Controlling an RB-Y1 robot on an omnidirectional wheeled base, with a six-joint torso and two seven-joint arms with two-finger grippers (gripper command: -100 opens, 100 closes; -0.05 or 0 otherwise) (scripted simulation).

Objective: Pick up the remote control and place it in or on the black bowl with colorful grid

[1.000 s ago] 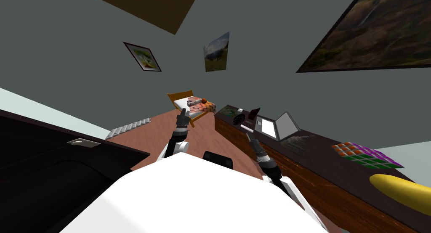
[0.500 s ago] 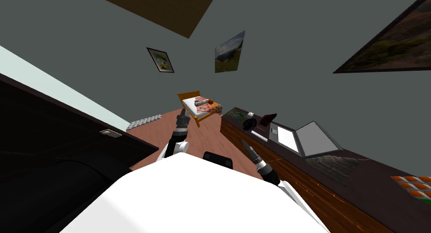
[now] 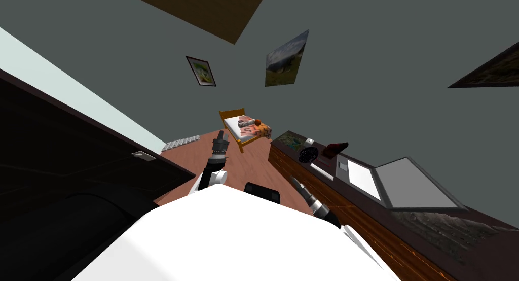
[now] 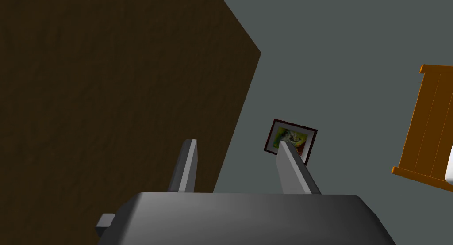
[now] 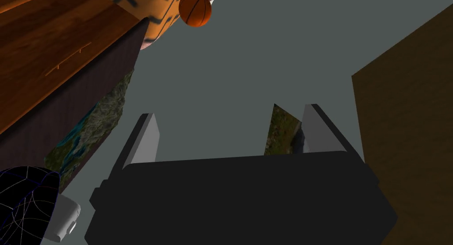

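The remote control (image 3: pixel 322 171), which I take to be the slim pale bar, lies flat on the table (image 3: pixel 365 227) at the right. It sits just on the near side of the black bowl (image 3: pixel 308 154) and left of the open laptop (image 3: pixel 400 184). It looks light, stiff and smooth, so probably slippery; pinching across its narrow width at mid-length should keep it level. The right gripper (image 3: pixel 294 180) hangs beside the table's edge, near the remote, blades spread and empty. The left gripper (image 3: pixel 220 136), well apart over the floor, is likewise released.

Open laptop (image 3: pixel 405 184) on wooden counter (image 3: pixel 355 219) — bed (image 3: pixel 242 129) beyond.
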